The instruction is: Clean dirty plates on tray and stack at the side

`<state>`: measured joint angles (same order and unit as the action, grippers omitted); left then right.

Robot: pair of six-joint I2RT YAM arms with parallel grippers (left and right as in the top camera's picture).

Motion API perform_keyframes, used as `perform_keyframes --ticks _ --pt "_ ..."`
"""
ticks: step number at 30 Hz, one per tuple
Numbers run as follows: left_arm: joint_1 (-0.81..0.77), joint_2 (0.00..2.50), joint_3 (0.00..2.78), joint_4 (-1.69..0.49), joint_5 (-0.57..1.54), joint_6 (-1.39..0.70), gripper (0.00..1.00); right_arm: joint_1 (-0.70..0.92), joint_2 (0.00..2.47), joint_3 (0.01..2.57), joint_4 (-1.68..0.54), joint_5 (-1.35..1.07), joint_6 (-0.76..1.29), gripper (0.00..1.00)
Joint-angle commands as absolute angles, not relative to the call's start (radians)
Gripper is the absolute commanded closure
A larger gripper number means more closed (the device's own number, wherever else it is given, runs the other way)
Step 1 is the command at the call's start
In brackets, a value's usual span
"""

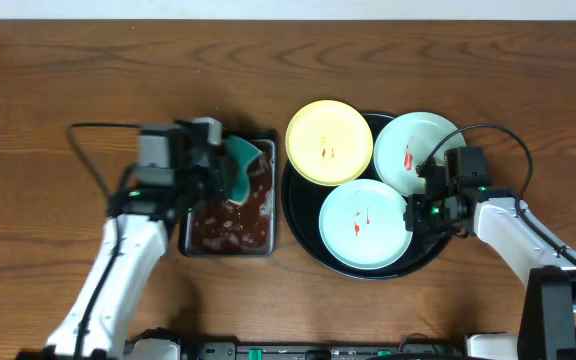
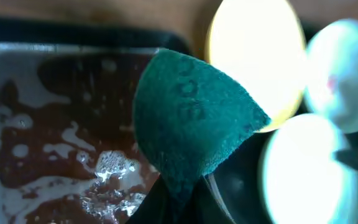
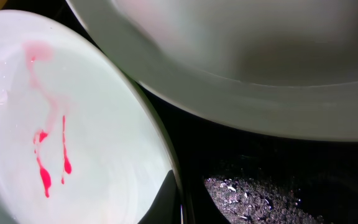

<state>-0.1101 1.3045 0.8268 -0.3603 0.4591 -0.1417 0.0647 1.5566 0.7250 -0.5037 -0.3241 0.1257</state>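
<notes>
The black tray holds a pale yellow plate at the back left, a mint-blue plate at the back right and a second mint-blue plate at the front, all with red smears. My right gripper is shut on the front plate's right rim; in the right wrist view its fingers straddle that rim, with the other mint plate above. My left gripper is shut on a green sponge and holds it above the pan's right side.
A rectangular metal pan with brown liquid and foam stands left of the tray; it also shows in the left wrist view. A black cable loops behind my right arm. Bare wooden table lies around.
</notes>
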Motion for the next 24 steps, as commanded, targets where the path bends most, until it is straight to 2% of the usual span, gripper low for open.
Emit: perform_keyframes --ticks 1,5,11,24 --pt "-0.228 1.375 0.822 -0.362 0.159 -0.170 0.93 0.067 1.565 0.736 -0.498 -0.314 0.133 0.99" --pt "-0.321 1.472 0.822 -0.358 -0.016 -0.261 0.93 0.067 1.565 0.736 -0.500 -0.314 0.133 0.99" --pt "-0.401 1.579 0.822 -0.324 -0.008 -0.339 0.93 0.067 1.565 0.736 -0.500 -0.314 0.133 0.99" --pt "-0.448 1.526 0.823 -0.291 0.040 -0.364 0.93 0.067 1.565 0.736 -0.501 -0.311 0.133 0.99"
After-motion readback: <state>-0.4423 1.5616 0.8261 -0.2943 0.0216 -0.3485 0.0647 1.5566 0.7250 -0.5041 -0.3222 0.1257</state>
